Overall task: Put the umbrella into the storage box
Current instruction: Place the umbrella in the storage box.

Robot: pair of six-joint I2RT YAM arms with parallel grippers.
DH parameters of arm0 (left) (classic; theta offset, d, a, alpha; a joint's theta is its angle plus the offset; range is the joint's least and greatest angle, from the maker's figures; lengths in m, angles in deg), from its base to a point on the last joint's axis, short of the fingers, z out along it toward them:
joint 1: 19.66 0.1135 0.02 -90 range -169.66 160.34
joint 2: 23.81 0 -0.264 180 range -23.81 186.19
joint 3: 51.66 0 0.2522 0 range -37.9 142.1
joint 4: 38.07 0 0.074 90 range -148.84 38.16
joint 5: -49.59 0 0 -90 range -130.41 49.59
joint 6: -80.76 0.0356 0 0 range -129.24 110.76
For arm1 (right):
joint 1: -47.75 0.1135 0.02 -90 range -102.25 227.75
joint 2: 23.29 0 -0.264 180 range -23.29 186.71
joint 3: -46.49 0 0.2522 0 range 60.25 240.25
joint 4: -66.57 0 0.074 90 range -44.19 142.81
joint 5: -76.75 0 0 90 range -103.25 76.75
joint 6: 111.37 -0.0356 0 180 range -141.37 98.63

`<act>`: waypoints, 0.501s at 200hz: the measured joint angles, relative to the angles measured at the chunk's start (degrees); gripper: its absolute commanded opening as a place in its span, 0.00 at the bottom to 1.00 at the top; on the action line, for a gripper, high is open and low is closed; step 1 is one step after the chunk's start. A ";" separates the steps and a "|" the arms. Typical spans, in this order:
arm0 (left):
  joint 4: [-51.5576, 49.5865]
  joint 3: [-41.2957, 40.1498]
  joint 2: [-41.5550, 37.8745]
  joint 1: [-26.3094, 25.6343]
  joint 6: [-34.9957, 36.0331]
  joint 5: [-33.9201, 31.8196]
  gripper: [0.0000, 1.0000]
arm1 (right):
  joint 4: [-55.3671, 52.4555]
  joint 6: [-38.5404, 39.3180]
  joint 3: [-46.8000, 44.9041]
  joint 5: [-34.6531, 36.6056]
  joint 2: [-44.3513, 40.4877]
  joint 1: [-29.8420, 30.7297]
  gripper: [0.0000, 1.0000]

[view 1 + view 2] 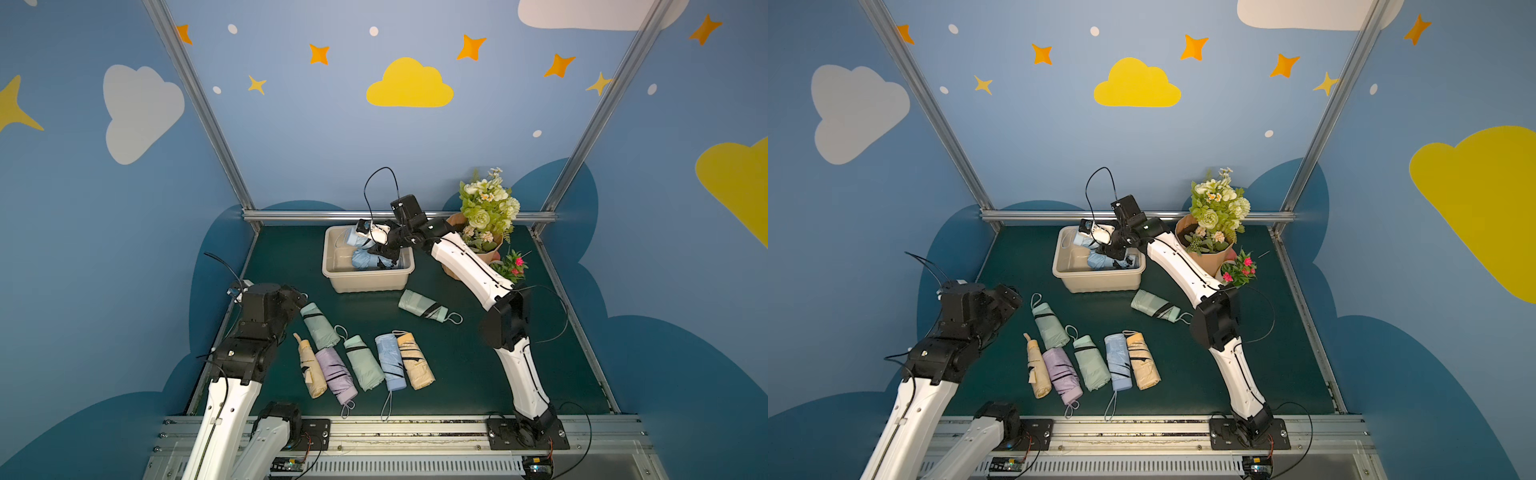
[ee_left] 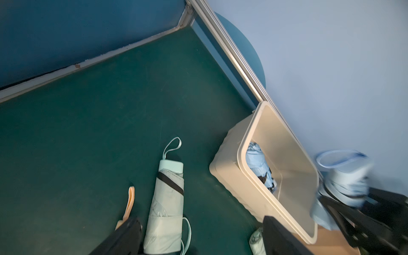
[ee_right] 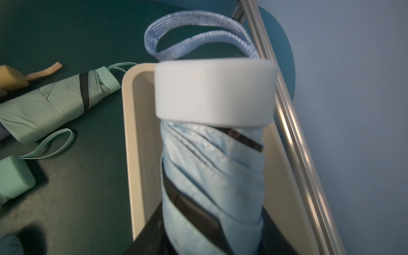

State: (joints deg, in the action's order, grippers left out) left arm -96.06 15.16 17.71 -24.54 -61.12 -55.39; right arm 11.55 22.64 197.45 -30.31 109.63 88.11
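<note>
The cream storage box (image 1: 365, 273) (image 1: 1099, 273) stands at the back of the green table. My right gripper (image 1: 385, 248) (image 3: 212, 231) is shut on a folded light-blue umbrella (image 1: 352, 238) (image 3: 212, 165), holding it tilted over the box with its white cap and strap leading. Another light-blue umbrella (image 1: 366, 260) (image 2: 258, 161) lies inside the box (image 2: 242, 152). My left gripper (image 2: 203, 242) is open and empty, low over a mint umbrella (image 2: 165, 205) (image 1: 320, 326) at the near left. In both top views its fingers are hidden under the arm.
Several folded umbrellas lie in a row near the front: beige (image 1: 309, 370), lilac (image 1: 336, 374), mint (image 1: 363, 361), blue (image 1: 390, 361), tan (image 1: 415, 359). Another mint one (image 1: 424, 305) lies right of the box. A peach flower pot (image 1: 478, 232) stands at the back right.
</note>
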 measured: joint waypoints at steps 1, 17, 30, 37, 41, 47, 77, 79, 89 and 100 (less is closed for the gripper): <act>-0.17 0.04 -0.07 0.00 0.00 0.09 0.90 | 0.00 0.09 0.20 0.02 0.31 0.00 0.32; -3.56 0.31 -1.75 0.02 -0.26 2.51 0.90 | 0.15 1.29 1.95 0.35 3.78 0.00 0.33; -6.12 0.28 -2.38 0.02 -1.05 4.44 0.90 | 0.35 1.90 2.51 0.57 6.03 0.04 0.37; -7.23 0.24 -2.47 0.02 -1.46 5.29 0.90 | 0.33 1.99 2.51 0.63 6.88 0.11 0.39; -7.74 0.17 -2.49 0.02 -1.64 5.79 0.90 | 0.31 2.10 2.51 0.70 7.28 0.13 0.41; -8.37 0.04 -2.51 0.02 -2.05 6.40 0.90 | 0.33 2.12 2.51 0.81 7.93 0.15 0.46; -10.60 -0.31 -2.47 0.02 -3.04 8.96 0.90 | 1.75 1.79 2.51 1.64 9.68 0.39 0.77; -10.67 -0.31 -2.45 0.02 -3.15 9.09 0.90 | 1.90 1.81 2.51 1.68 9.68 0.42 0.79; -10.86 -0.31 -2.34 0.02 -3.52 9.62 0.91 | 2.95 1.75 2.51 1.86 9.68 0.61 0.91; -11.02 -0.31 -2.10 0.02 -3.72 10.27 0.92 | 4.81 1.27 2.58 2.01 9.66 0.81 0.98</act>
State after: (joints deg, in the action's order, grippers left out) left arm -107.08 14.85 15.61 -24.52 -64.83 -45.12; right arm 16.36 23.91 200.03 -28.30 119.29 88.92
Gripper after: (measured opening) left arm 0.912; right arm 0.917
